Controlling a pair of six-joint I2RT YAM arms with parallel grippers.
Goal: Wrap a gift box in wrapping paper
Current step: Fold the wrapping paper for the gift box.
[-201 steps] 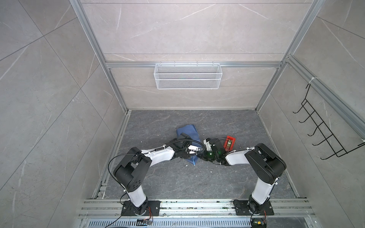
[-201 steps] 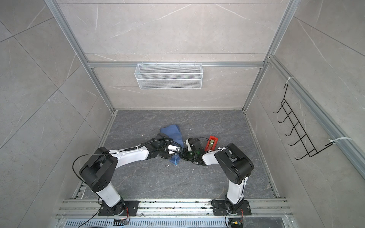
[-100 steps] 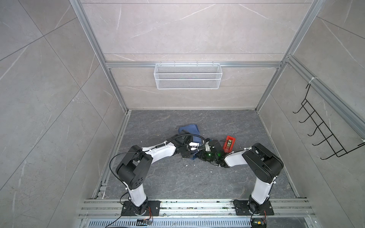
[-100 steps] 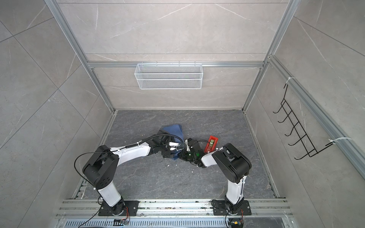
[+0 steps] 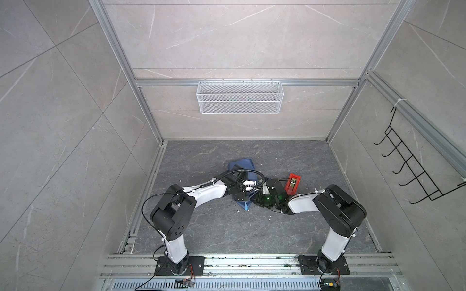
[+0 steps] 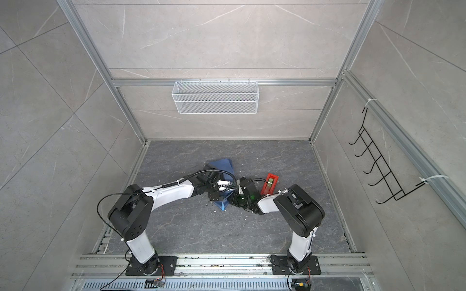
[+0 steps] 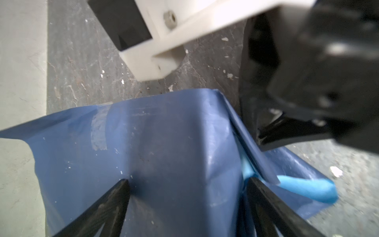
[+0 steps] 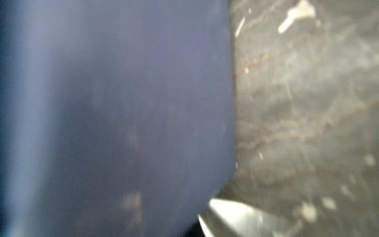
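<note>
Between both arms on the worktop (image 5: 227,226), my left end effector (image 7: 187,181) is spread wide, its fingers (image 7: 114,201) straddling the wrapping paper (image 7: 164,133), which covers a boxy form; the gift box itself I cannot see. My right end effector (image 7: 266,137), pressed together, touches the paper's folded edge, with the red tape dispenser (image 5: 292,183) just beyond.
</note>
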